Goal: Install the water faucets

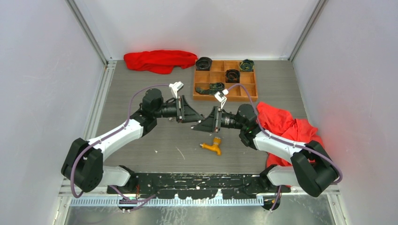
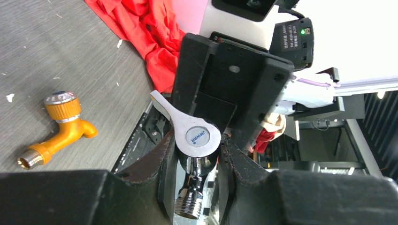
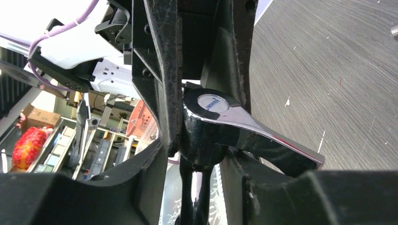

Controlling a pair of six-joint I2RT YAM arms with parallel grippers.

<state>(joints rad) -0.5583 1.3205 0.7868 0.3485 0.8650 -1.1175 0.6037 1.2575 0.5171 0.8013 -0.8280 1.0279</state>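
Note:
The silver water faucet [image 2: 197, 138] hangs in mid-air above the middle of the table, handle toward the back and threaded end pointing to the front. My left gripper [image 2: 197, 159] is shut on its body. My right gripper [image 3: 199, 159] faces the left one and is closing on the same silver faucet [image 3: 211, 110], just by its flat handle. In the top view the left gripper [image 1: 196, 117] and right gripper [image 1: 204, 123] meet tip to tip, hiding the silver piece. The orange-yellow water faucet [image 1: 212, 146] lies on its side on the table [image 1: 141, 84] just in front of them, and the orange-yellow faucet [image 2: 61, 126] also shows in the left wrist view.
A wooden compartment tray [image 1: 209, 77] at the back holds several dark rolled items [image 1: 232, 74]. One red cloth [image 1: 159, 60] lies at the back left. Another red cloth [image 1: 286, 124] is bunched under the right arm. Grey walls close in both sides.

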